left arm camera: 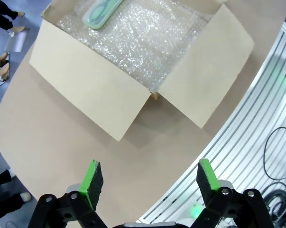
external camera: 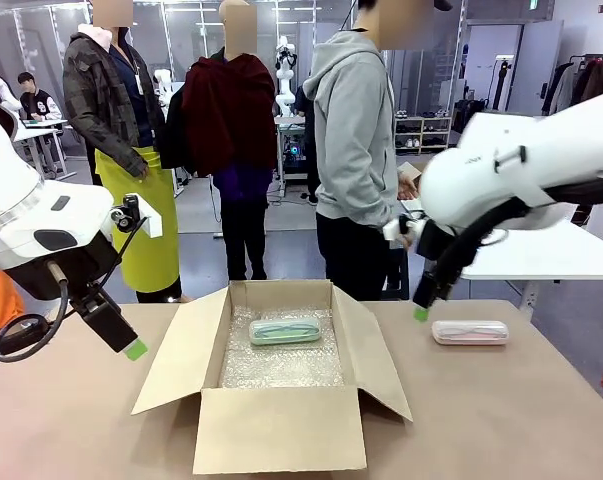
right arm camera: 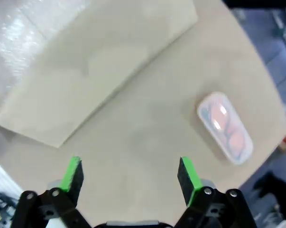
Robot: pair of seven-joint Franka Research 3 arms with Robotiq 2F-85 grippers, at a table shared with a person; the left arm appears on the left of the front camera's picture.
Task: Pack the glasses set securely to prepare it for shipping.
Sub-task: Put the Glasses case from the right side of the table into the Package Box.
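Hovering spread-jawed: right gripper (right arm camera: 131,173) just left of pale pink translucent oblong case (right arm camera: 224,127).
Case lies crosswise on the table (external camera: 501,400); its mint green translucent twin (external camera: 284,331) sits in the cardboard box (external camera: 281,430).

- Open brown cardboard box (external camera: 281,430) sits centrally on the tan table (external camera: 501,420), with a clear bubble wrap sheet (external camera: 281,367) lining its floor.
- Mint green oblong translucent case (external camera: 284,331) lies on the wrap at the far end.
- Pale pink oblong translucent case (external camera: 470,332) lies right of the box, apart.

The mint-green translucent oblong case (external camera: 284,331) lay flat inside the open cardboard box (external camera: 279,430) by its far wall; the pale-pink translucent case (external camera: 469,332) lay flat outside, right of the box.
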